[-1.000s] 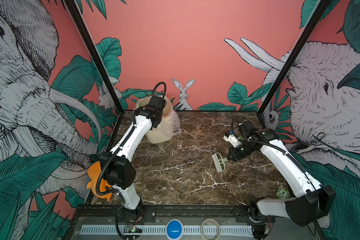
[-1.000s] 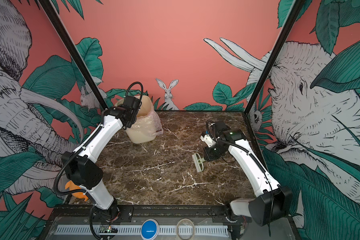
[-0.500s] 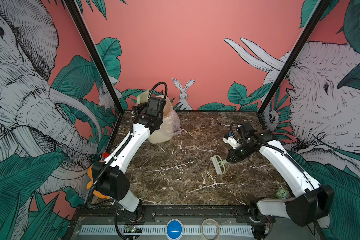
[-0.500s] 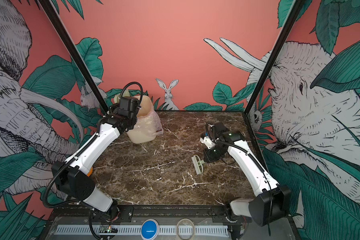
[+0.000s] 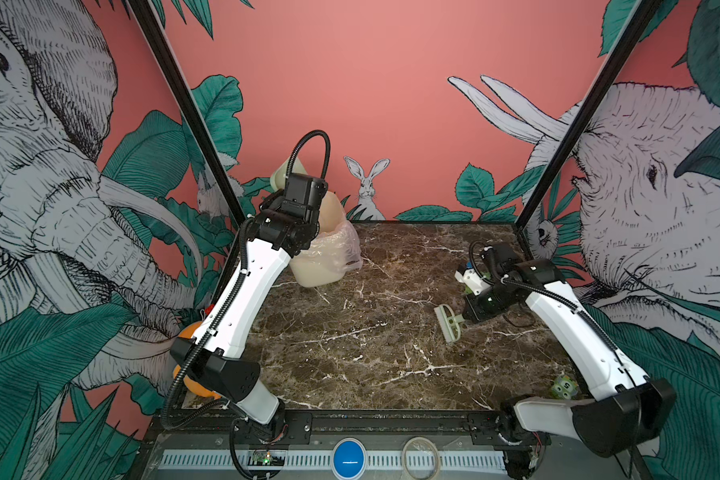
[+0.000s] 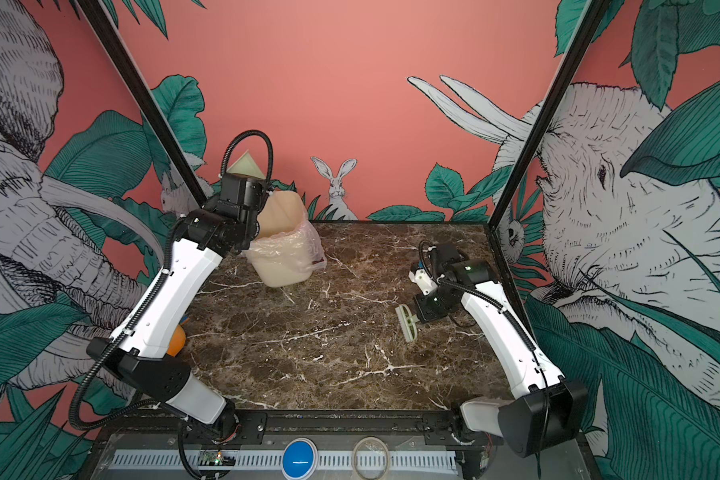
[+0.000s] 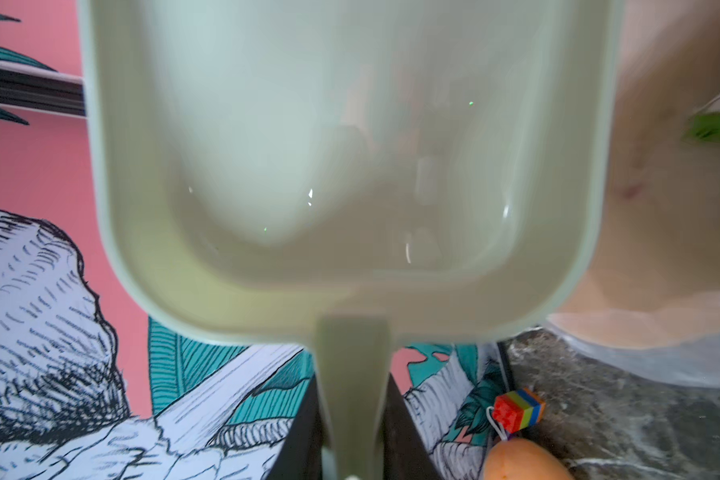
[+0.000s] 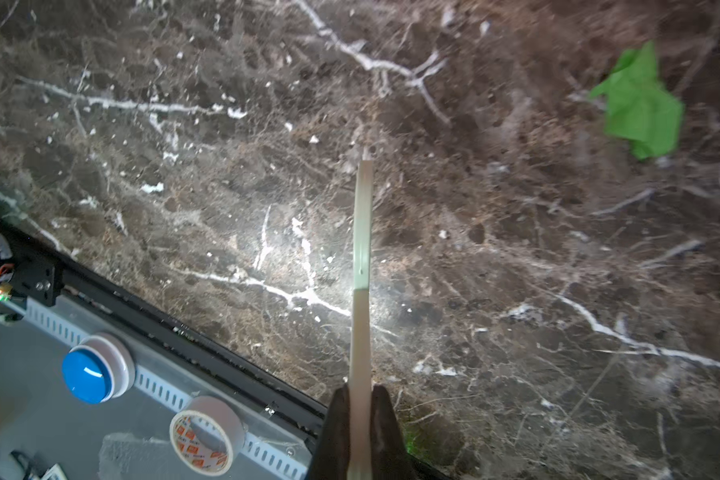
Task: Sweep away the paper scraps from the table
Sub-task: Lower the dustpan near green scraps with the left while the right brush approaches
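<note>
In both top views the dustpan point(image 5: 281, 176) is held clamped beside the bin point(image 5: 316, 270) by the left end effector point(image 5: 292, 197). In the right wrist view the brush point(image 8: 361, 249) is clamped by the right end effector point(image 8: 360, 432); a green paper scrap point(image 8: 641, 108) is seen on the surface point(image 8: 184, 166).

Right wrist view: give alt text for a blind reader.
The right gripper is shut on a pale green brush, edge-on over the dark marble table. A green paper scrap lies apart from it; a blue button and tape roll sit beyond the table's edge.
</note>
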Motion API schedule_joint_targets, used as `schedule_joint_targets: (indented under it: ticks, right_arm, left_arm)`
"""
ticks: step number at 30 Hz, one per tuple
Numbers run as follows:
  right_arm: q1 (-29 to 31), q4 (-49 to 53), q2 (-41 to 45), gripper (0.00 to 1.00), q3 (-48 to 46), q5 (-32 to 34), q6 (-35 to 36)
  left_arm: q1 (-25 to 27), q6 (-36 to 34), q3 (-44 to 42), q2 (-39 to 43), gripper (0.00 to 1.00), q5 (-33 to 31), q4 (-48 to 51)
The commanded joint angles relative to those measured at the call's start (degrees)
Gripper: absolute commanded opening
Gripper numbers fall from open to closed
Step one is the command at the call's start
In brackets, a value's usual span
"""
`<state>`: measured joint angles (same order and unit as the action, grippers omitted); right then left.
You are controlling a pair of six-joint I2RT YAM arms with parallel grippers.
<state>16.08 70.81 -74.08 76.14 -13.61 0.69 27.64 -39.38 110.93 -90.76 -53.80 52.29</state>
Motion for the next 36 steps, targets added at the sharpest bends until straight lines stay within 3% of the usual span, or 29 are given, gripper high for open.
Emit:
schedule_joint_targets:
  ticks: [1,8,14,22,31,36]
  right_arm:
    - [-1.56,2.54,0.47,0.0,4.1,9.27,1.74]
    - [-4.98,-0.03,-3.02,0.0,5.18,27.96,4.58]
    - [-8.17,-8.08,-7.36,0.0,1.07,35.98,7.84]
    - [-9.1,-12.44,-15.06,0.0,2.7,35.51,10.97]
    - [-8.83,-13.13,-19.76,0.0,3.95,29.88,13.43]
    - [-6.2,-13.59,-20.72,0.0,4.1,30.56,15.03]
  left_arm:
    - [5.82,8.49,0.82,-0.1,0.12,5.77,7.76]
    - [17.54,20.48,-0.5,-2.62,0.12,16.98,9.96]
    - [23.66,28.43,-8.77,-4.57,0.12,25.57,5.15]
    - [27.11,35.1,-19.77,-7.08,0.12,38.84,-4.15]
    - [27.47,36.06,-27.58,-9.41,0.12,43.03,-7.38]
    - [27.47,36.88,-30.89,-9.79,0.12,44.6,-8.38]
